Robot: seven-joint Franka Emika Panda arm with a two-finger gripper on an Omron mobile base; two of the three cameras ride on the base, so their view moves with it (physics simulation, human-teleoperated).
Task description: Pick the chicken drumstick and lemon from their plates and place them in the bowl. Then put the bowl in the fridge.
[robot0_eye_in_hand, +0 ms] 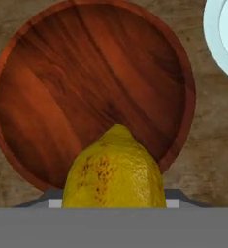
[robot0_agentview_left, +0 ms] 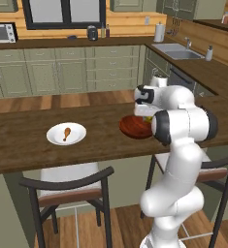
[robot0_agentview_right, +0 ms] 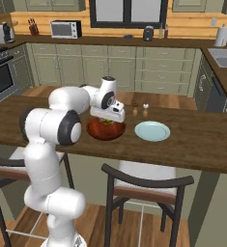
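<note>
My gripper [robot0_agentview_right: 108, 120] hangs just above the reddish-brown bowl [robot0_agentview_right: 105, 131] on the wooden counter, shut on the yellow-green lemon [robot0_eye_in_hand: 113, 169]. In the hand view the lemon covers the fingertips, with the bowl's [robot0_eye_in_hand: 86, 87] bare inside under it. The pale blue-green plate [robot0_agentview_right: 152, 130] lies bare to the bowl's right. Further left on the counter, the chicken drumstick [robot0_agentview_left: 67, 133] rests on the white plate [robot0_agentview_left: 57, 138]. From the left base view the forearm hides only part of the gripper [robot0_agentview_left: 147, 118] over the bowl [robot0_agentview_left: 133, 127]. The fridge is out of view.
Two small shakers [robot0_agentview_right: 135, 109] stand behind the bowl near the counter's far edge. Dark-framed chairs [robot0_agentview_left: 67, 186] [robot0_agentview_right: 144, 185] sit tucked under the counter's near side. A sink [robot0_agentview_left: 176, 50] is set in the back-right worktop.
</note>
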